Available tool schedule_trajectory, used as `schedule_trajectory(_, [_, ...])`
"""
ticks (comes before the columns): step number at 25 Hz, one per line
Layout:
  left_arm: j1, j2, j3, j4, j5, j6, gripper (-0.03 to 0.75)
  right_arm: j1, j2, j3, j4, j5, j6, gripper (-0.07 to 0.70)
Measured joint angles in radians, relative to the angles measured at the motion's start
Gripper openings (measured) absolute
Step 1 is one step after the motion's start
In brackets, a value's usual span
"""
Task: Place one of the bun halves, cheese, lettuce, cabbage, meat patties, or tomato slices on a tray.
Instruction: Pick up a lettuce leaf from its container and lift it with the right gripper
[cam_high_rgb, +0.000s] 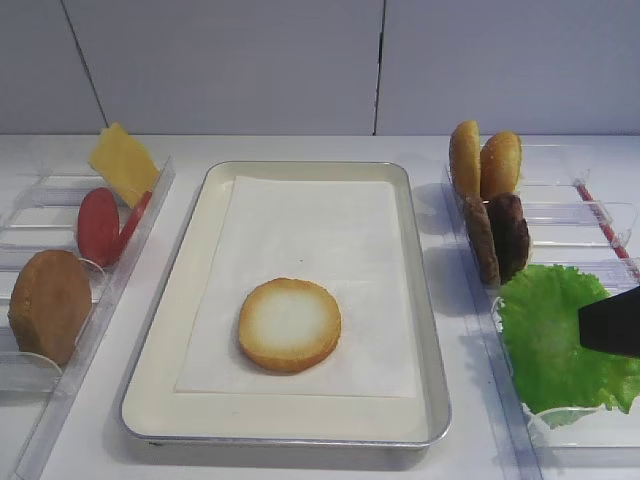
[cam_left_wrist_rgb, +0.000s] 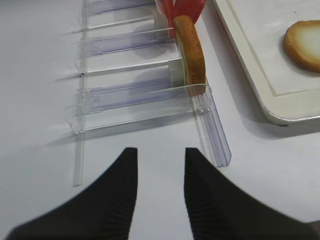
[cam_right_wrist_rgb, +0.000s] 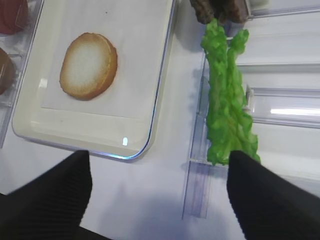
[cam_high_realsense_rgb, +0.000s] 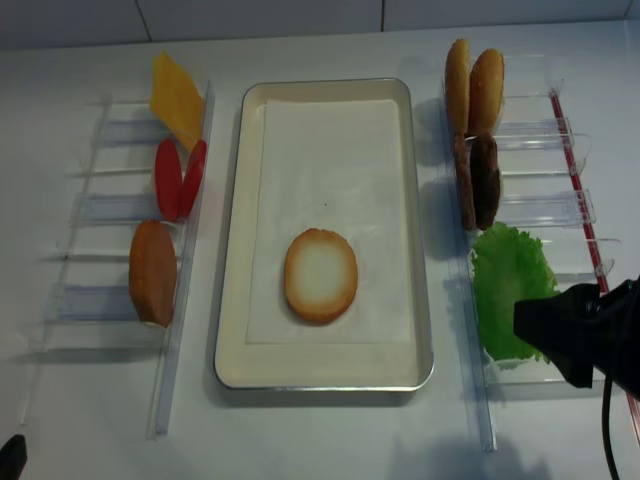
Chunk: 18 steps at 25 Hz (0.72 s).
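Note:
On the paper of the cream tray (cam_high_rgb: 425, 330) lies one bun half (cam_high_rgb: 289, 325), pale cut face up. The frilly green lettuce (cam_high_rgb: 555, 335) stands in the right rack's front slot, seen edge-on in the right wrist view (cam_right_wrist_rgb: 227, 95) as two green edges pressed together. Whether one of them is the cabbage I cannot tell. My right gripper (cam_right_wrist_rgb: 159, 155) is wide open beside the rack, its right fingertip (cam_right_wrist_rgb: 245, 170) against the lettuce's near end, nothing gripped. My left gripper (cam_left_wrist_rgb: 161, 152) is open and empty over bare table in front of the left rack.
The right clear rack holds two upright bun halves (cam_high_rgb: 485, 160) and dark meat patties (cam_high_rgb: 498, 238) behind the lettuce. The left rack holds cheese (cam_high_rgb: 123, 160), tomato slices (cam_high_rgb: 100, 225) and a bun half (cam_high_rgb: 48, 305). Thin plastic dividers (cam_left_wrist_rgb: 125, 92) stick up from both racks.

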Motion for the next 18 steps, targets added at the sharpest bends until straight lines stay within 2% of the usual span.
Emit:
schedule_trajectory(10, [0.000,0.000,0.000,0.000,0.000,0.000,0.215,0.007,0.001,0.006,0.007,0.000,0.007,0.566])
schedule_trajectory(18, [0.000,0.000,0.000,0.000,0.000,0.000,0.215,0.025,0.002,0.072,0.014,-0.080,-0.008,0.563])
